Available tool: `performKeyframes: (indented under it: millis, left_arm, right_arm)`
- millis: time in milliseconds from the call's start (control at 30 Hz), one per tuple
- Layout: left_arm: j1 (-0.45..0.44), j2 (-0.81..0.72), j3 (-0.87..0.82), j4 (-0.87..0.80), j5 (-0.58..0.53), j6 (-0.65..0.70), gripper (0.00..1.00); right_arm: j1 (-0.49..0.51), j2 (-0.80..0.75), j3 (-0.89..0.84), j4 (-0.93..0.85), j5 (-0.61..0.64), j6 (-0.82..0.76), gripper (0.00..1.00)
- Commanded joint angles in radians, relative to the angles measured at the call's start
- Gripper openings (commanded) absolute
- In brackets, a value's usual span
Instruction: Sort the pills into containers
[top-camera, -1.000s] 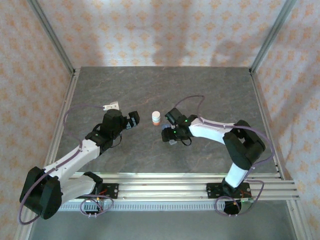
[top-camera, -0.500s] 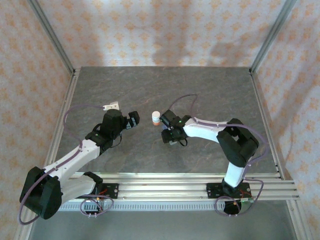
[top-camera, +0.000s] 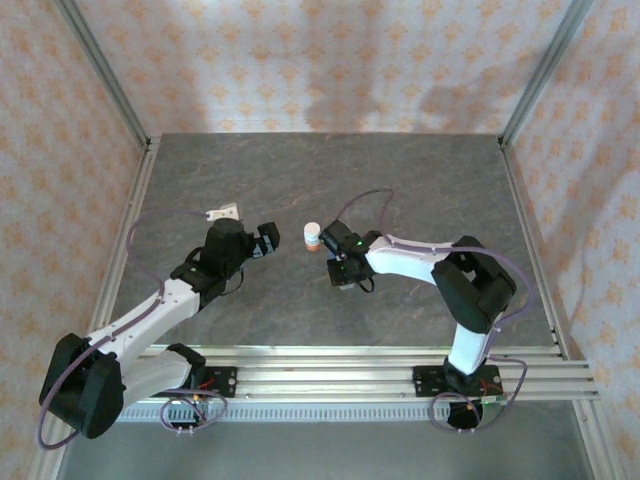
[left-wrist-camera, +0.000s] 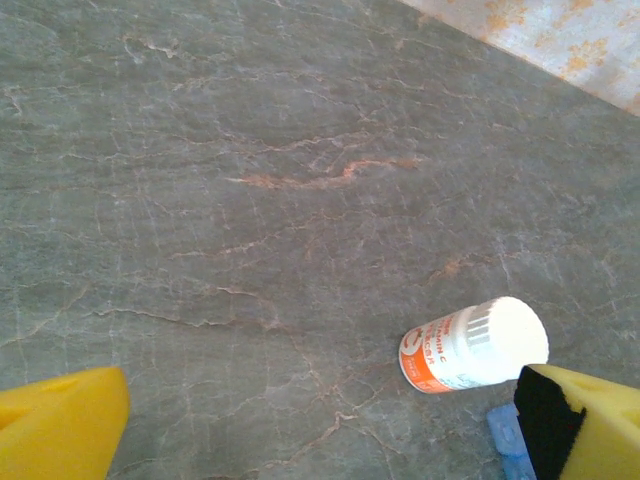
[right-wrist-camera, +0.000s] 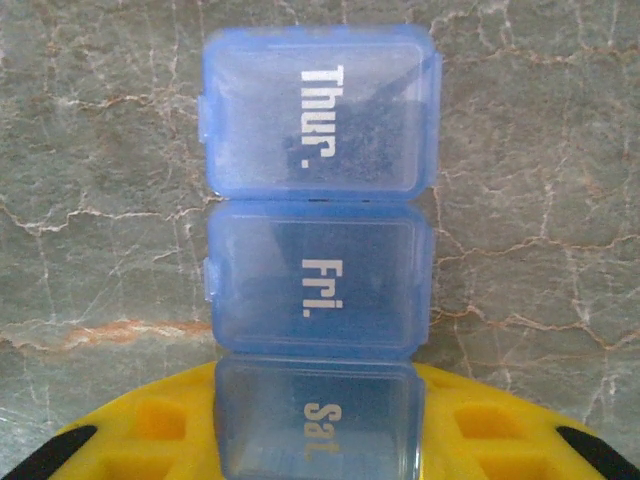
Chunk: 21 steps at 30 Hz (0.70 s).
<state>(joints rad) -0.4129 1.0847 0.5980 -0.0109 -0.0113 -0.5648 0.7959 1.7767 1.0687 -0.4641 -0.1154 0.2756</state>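
right wrist view: my right end effector is clamped on the sat. end of the blue pill box, which lies on the tabletop. my left end effector is spread wide apart near a white bottle.

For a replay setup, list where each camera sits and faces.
Top external: above and behind the bases, looking down on the table, both arms, left gripper, right gripper.
Left wrist: faces the table past its open yellow fingers toward the pill bottle.
Right wrist: straight down on the blue pill box, its yellow fingers against its Sat. end.
Shared: pill bottle, in top external and left wrist.
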Motion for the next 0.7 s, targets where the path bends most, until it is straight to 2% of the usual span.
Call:
performKeyframes:
  millis: [0, 133, 233, 367, 533, 667]
  left_arm:
    - [-0.006, -0.013, -0.02, 0.047, 0.019, -0.071, 1.0]
    - [-0.007, -0.027, -0.015, 0.037, 0.035, -0.16, 1.0]
    - [-0.006, -0.051, -0.003, 0.011, 0.081, -0.148, 1.0]
    - [-0.007, -0.093, -0.012, 0.058, 0.179, -0.151, 1.0]
    - [-0.006, -0.058, 0.022, 0.122, 0.339, -0.248, 1.0]
    - [-0.007, -0.016, 0.037, 0.199, 0.442, -0.335, 1.0]
  right_arm:
    - [0.002, -0.074, -0.02, -0.034, 0.039, -0.003, 0.31]
    - [0.002, -0.164, -0.058, -0.045, 0.03, -0.004, 0.31]
    - [0.002, -0.238, -0.082, -0.048, -0.007, -0.001, 0.31]
    - [0.002, -0.324, -0.092, -0.026, -0.1, -0.017, 0.31]
    - [0.002, -0.365, -0.059, 0.025, -0.256, -0.031, 0.31]
    - [0.002, -0.359, -0.031, 0.059, -0.314, -0.014, 0.31]
